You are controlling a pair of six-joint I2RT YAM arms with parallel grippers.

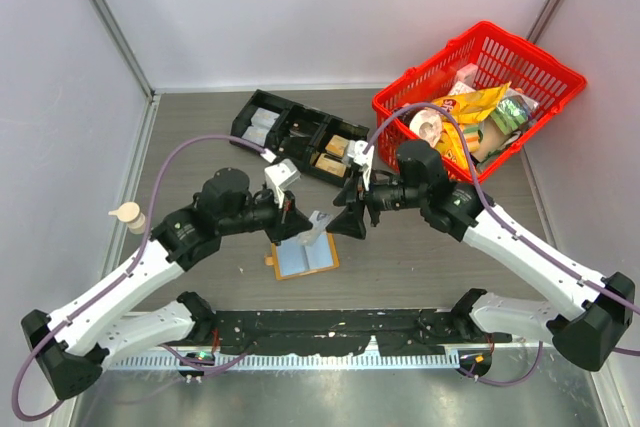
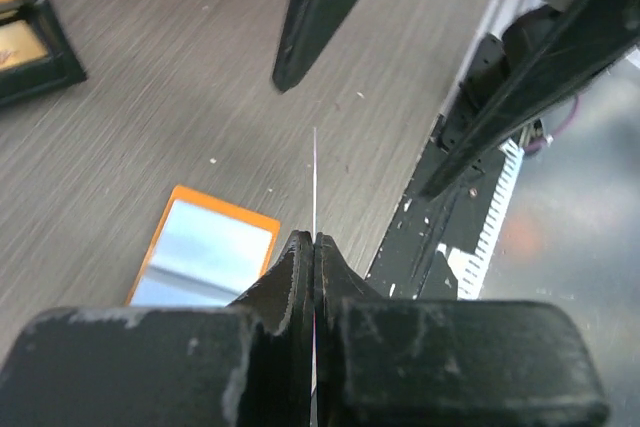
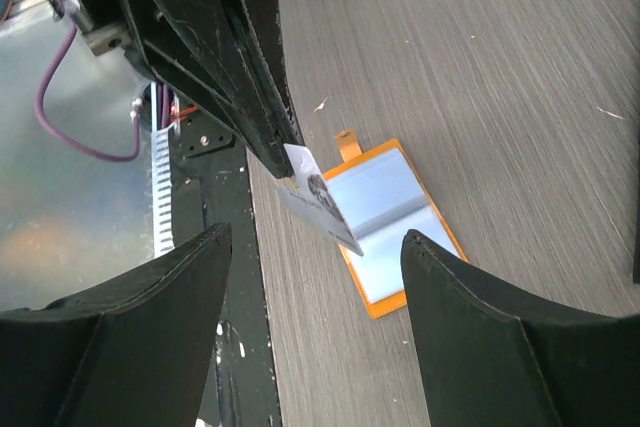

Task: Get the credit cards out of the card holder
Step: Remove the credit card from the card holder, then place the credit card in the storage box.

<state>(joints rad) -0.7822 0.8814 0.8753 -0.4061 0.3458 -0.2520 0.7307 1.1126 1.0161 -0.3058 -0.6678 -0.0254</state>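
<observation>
1. The card holder [image 1: 303, 261] lies open flat on the table [image 1: 420, 267], between the two arms, pale panels up. Judged light and floppy, so likely to slide if a card is tugged; best pinned by its orange border
2. One credit card [image 3: 322, 203] is out, held in the air above the holder, apart from it. Judged thin, stiff, light and slick; take it across the flat faces near an edge
3. The left gripper [image 2: 314, 243]: jaws pressed together, pinching the card by one end
4. The right gripper [image 3: 315, 247]: jaws spread wide, aimed at the card's free end, holding nothing
5. Both arms reach inward, elbows out, wrists meeting over the holder. Cannot tell whether more cards sit in the panels
</observation>
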